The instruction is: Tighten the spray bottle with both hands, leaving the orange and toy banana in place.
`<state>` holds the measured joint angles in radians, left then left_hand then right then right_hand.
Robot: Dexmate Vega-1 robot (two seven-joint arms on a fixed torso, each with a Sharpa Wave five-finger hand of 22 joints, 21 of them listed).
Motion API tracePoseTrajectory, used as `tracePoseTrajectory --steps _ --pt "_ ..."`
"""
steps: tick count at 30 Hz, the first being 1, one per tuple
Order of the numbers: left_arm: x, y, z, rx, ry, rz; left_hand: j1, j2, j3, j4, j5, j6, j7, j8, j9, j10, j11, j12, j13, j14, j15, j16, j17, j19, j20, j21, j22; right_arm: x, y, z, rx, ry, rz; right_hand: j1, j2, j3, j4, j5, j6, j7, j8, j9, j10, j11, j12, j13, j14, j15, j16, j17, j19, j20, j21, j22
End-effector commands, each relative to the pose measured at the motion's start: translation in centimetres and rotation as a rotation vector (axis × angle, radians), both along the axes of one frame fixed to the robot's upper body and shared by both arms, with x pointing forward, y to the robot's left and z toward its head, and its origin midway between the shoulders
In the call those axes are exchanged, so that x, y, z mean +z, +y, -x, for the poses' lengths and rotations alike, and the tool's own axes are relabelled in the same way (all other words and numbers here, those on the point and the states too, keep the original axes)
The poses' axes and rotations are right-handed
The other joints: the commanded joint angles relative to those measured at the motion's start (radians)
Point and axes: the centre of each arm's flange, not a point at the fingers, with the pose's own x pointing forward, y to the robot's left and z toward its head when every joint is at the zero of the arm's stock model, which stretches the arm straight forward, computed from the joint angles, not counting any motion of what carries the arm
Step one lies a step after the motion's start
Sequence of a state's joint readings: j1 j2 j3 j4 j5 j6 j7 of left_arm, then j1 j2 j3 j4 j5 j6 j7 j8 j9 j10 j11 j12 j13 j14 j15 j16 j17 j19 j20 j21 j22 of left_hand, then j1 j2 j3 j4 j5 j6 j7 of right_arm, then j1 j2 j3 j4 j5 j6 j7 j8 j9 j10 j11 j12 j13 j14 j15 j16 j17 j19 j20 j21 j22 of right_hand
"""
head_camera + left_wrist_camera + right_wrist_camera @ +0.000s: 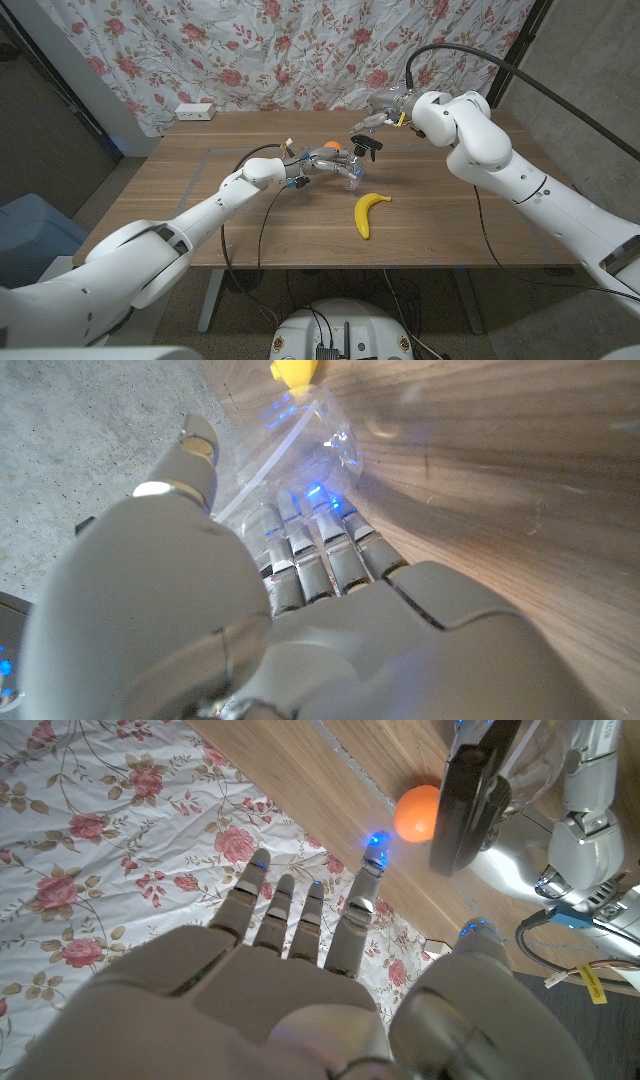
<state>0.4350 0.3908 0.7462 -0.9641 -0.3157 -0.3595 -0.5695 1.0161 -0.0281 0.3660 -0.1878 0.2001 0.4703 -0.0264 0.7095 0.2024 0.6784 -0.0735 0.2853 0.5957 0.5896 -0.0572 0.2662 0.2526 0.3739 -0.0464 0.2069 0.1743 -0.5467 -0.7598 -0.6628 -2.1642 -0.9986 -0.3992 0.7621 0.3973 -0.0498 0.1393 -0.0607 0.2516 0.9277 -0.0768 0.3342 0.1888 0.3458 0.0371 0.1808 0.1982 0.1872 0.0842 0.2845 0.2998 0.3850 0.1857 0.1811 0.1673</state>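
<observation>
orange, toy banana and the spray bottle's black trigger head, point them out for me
orange (417, 813): right wrist view, middle of its visible round side.
toy banana (367, 213): head view, middle of its curved body.
spray bottle's black trigger head (470, 795): right wrist view, on the flat dark side of the head.

A wooden table (440, 225) stands before a white curtain (300, 50) printed with pink roses. A white power strip (195, 112) lies at the table's far left corner. Grey floor (110, 190) shows left; a dark wall (590, 70) rises right.
</observation>
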Motion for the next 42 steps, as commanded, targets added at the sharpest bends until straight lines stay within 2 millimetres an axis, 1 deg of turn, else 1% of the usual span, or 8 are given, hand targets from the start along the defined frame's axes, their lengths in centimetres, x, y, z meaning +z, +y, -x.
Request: tracePoseTrajectory --steps 1,5,9,14,15,24,33,42 --pt "-0.3 0.1 0.4 0.006 -0.003 0.006 -0.033 0.15 0.019 0.016 0.005 0.172 -0.033 0.168 0.004 0.108 -0.096 0.008 0.002 0.01 -0.13 -0.001 0.002 0.01 -0.034 -0.001 0.004 0.7 -0.6 0.6 0.027 0.016 0.053 0.002 0.004 -0.005 -0.005 0.01 -0.06 -0.005 -0.027 0.007 -0.035 0.0 -0.001 0.002 -0.024 0.005 -0.011 0.004 -0.017 0.008 -0.001 0.003" --pt "-0.3 0.1 0.6 0.008 -0.005 0.007 -0.035 0.15 0.02 0.017 0.005 0.172 -0.03 0.168 0.004 0.107 -0.094 0.007 0.002 0.011 -0.13 -0.002 0.002 0.01 -0.033 -0.001 0.004 0.8 -0.7 0.7 0.04 0.023 0.079 0.016 -0.001 -0.006 -0.019 0.02 -0.144 -0.01 -0.063 0.011 -0.077 0.005 -0.001 0.003 -0.051 0.02 -0.025 0.002 -0.036 0.016 -0.001 0.002" --pt "-0.4 0.2 0.8 0.01 -0.005 0.007 -0.036 0.15 0.02 0.018 0.004 0.172 -0.032 0.168 0.004 0.106 -0.097 0.006 0.002 0.011 -0.129 -0.002 0.001 0.01 -0.033 -0.001 0.004 0.9 -0.8 0.7 0.045 0.038 0.094 0.035 -0.001 -0.004 -0.033 0.029 -0.193 -0.007 -0.084 0.015 -0.12 0.011 -0.003 0.004 -0.08 0.032 -0.039 0.001 -0.05 0.025 -0.002 0.002" --pt "-0.6 0.3 0.9 0.012 -0.002 0.006 -0.037 0.149 0.02 0.017 0.004 0.173 -0.03 0.168 0.004 0.106 -0.098 0.006 0.003 0.012 -0.129 -0.003 0.001 0.01 -0.033 -0.001 0.004 1.2 -1.0 0.7 0.072 0.061 0.107 0.058 0.003 0.001 -0.05 0.041 -0.259 -0.029 -0.108 0.019 -0.181 0.013 -0.005 0.005 -0.125 0.046 -0.057 0.001 -0.069 0.026 -0.002 0.002" --pt "-0.6 0.3 0.9 0.013 -0.003 0.006 -0.037 0.149 0.02 0.017 0.004 0.173 -0.03 0.168 0.004 0.108 -0.098 0.006 0.003 0.011 -0.13 -0.003 0.001 0.01 -0.034 0.0 0.004 1.3 -1.1 0.7 0.073 0.054 0.111 0.074 0.007 0.006 -0.058 0.045 -0.268 -0.035 -0.11 0.02 -0.196 0.015 -0.004 0.005 -0.136 0.053 -0.061 0.0 -0.076 0.026 -0.002 0.002" --pt "-0.6 0.4 1.0 0.013 -0.004 0.011 -0.036 0.15 0.02 0.016 0.004 0.173 -0.031 0.167 0.004 0.107 -0.097 0.005 0.003 0.011 -0.13 -0.002 0.002 0.01 -0.033 -0.001 0.004 1.7 -1.2 0.7 0.082 0.077 0.148 0.097 0.011 0.012 -0.071 0.053 -0.318 -0.049 -0.123 0.023 -0.246 0.02 -0.004 0.006 -0.17 0.062 -0.071 0.0 -0.095 0.027 -0.003 0.001" --pt "-0.4 0.2 0.7 -0.013 0.007 -0.004 -0.034 0.148 0.019 0.014 0.004 0.174 -0.032 0.167 0.004 0.108 -0.099 0.004 0.004 0.012 -0.131 -0.001 0.003 0.011 -0.034 0.0 0.004 2.6 -1.8 0.5 0.11 0.065 0.197 0.175 0.027 0.039 -0.101 0.069 -0.392 -0.13 -0.131 0.026 -0.307 -0.014 0.001 0.007 -0.208 0.054 -0.075 -0.002 -0.121 0.027 -0.002 0.001" --pt "0.1 0.1 0.4 -0.031 0.011 -0.038 -0.034 0.148 0.02 0.014 0.004 0.174 -0.031 0.167 0.004 0.109 -0.1 0.003 0.003 0.012 -0.132 -0.002 0.002 0.011 -0.034 -0.001 0.004 3.6 -2.4 0.4 0.131 0.069 0.242 0.22 0.033 0.054 -0.109 0.076 -0.427 -0.143 -0.132 0.029 -0.344 -0.023 0.0 0.009 -0.233 0.052 -0.079 -0.004 -0.131 0.026 -0.001 0.001"
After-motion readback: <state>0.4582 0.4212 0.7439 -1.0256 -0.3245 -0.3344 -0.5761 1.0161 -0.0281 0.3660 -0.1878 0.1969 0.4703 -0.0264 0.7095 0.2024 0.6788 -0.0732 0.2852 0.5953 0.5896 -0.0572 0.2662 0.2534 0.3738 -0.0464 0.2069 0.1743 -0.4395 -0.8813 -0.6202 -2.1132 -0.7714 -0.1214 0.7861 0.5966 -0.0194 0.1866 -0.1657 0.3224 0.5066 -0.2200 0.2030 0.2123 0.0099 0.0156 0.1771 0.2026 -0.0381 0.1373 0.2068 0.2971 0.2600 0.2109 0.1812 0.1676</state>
